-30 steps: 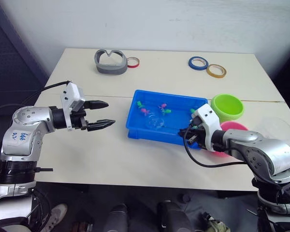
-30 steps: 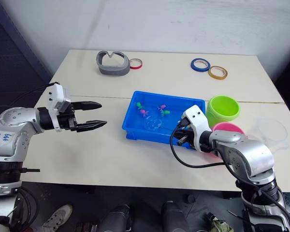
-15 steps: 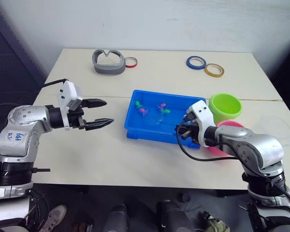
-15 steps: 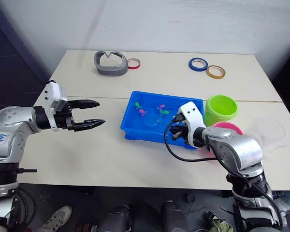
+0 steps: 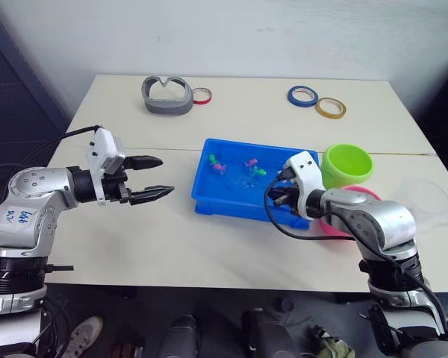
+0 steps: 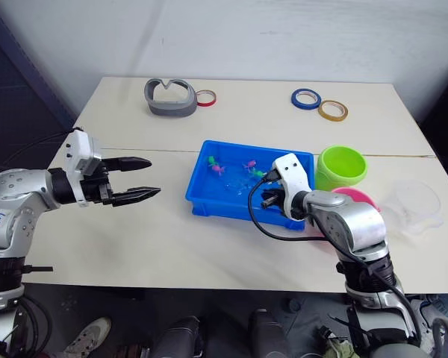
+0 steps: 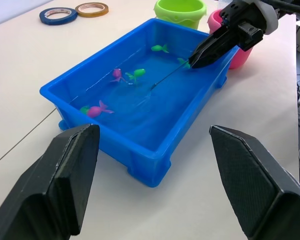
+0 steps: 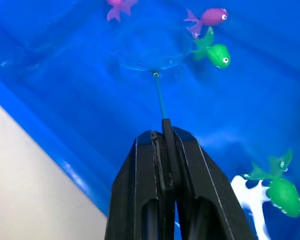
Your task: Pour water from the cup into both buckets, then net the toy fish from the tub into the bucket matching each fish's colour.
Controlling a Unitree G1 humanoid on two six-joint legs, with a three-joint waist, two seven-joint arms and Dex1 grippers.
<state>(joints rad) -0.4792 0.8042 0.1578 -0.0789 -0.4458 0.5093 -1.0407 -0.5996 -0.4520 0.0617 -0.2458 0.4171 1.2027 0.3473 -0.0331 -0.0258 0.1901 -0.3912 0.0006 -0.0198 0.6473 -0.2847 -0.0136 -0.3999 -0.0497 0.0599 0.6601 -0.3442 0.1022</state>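
**Operator:** With my left gripper point(image 5: 158, 178) spread wide over bare table at nine o'clock of the tub point(image 5: 209, 195), my right gripper point(image 8: 165, 145) is clamped on the net point(image 8: 151, 50) handle, hoop sunk mid-tub.

**Checker:** Risks?

**Operator:** I judge a hasty lift could spill water or lose a fish; the pink fish point(image 8: 208, 18) and green fish point(image 8: 214, 51) touch, so one scoop may mix colours.

**Checker:** Containers?

**Operator:** Tub: water and fish. Green bucket point(image 5: 348, 165) at three o'clock, pink bucket point(image 5: 358, 195) nearer; contents unclear. Cup point(image 5: 427, 200) farthest right.
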